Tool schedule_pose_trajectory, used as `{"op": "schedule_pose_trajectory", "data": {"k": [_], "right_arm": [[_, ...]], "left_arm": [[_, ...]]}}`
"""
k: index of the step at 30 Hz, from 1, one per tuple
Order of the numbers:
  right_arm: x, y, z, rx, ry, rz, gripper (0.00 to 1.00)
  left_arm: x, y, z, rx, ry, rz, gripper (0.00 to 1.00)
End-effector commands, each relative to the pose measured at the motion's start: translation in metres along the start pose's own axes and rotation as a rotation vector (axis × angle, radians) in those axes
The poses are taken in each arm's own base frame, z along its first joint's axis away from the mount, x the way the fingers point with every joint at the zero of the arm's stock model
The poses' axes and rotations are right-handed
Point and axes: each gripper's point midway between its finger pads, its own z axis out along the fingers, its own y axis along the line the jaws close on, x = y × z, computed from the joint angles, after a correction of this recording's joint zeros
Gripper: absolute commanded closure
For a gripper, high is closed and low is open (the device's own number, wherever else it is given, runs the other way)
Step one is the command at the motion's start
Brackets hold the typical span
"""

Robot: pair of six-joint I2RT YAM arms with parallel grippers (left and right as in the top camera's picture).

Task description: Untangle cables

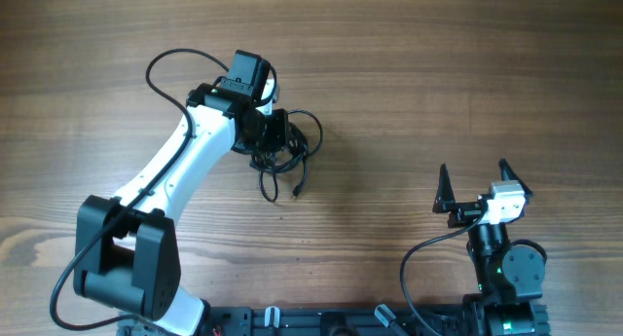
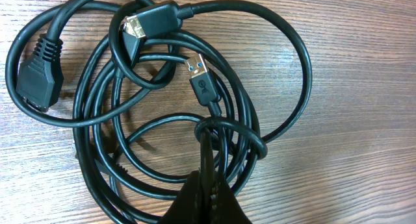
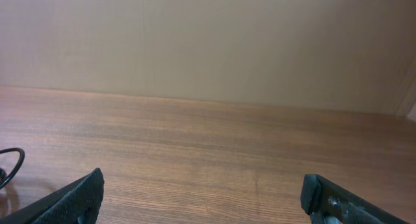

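Note:
The cables (image 1: 292, 146) lie as one black tangled bundle on the wooden table, left of centre. My left gripper (image 1: 265, 131) is above the bundle. In the left wrist view the cables (image 2: 258, 141) fill the frame in overlapping loops. A blue-tongued USB plug (image 2: 198, 71), a gold-tipped plug (image 2: 146, 23) and a blocky black connector (image 2: 39, 71) show among them. The left gripper (image 2: 207, 182) is shut. My right gripper (image 1: 477, 175) stands open and empty at the front right, far from the bundle.
The right gripper (image 3: 201, 198) faces bare wood table (image 3: 214, 139) and a beige wall. A curve of black cord (image 3: 21, 160) shows at the left edge of that view. The arm bases stand along the table's front edge (image 1: 341, 321).

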Motion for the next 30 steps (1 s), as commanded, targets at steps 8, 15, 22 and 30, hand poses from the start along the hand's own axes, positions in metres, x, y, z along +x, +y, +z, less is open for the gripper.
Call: {"op": "schedule_pose_trajectory", "data": {"k": [8, 15, 22, 30], "right_arm": [[-0.001, 0.003, 0.0, -0.013, -0.004, -0.009, 0.0], [0.001, 0.003, 0.001, -0.013, 0.005, -0.009, 0.0], [0.039, 0.005, 0.007, -0.022, 0.168, -0.01, 0.0], [0.102, 0.008, 0.005, -0.037, 0.435, -0.012, 0.0]], "left_arm": [[-0.005, 0.004, 0.001, -0.02, -0.011, 0.012, 0.96], [-0.005, 0.004, 0.001, -0.021, -0.01, 0.012, 0.96], [-0.005, 0.004, 0.001, -0.02, -0.011, 0.012, 0.96], [-0.005, 0.004, 0.001, -0.02, -0.011, 0.012, 0.96]]}}
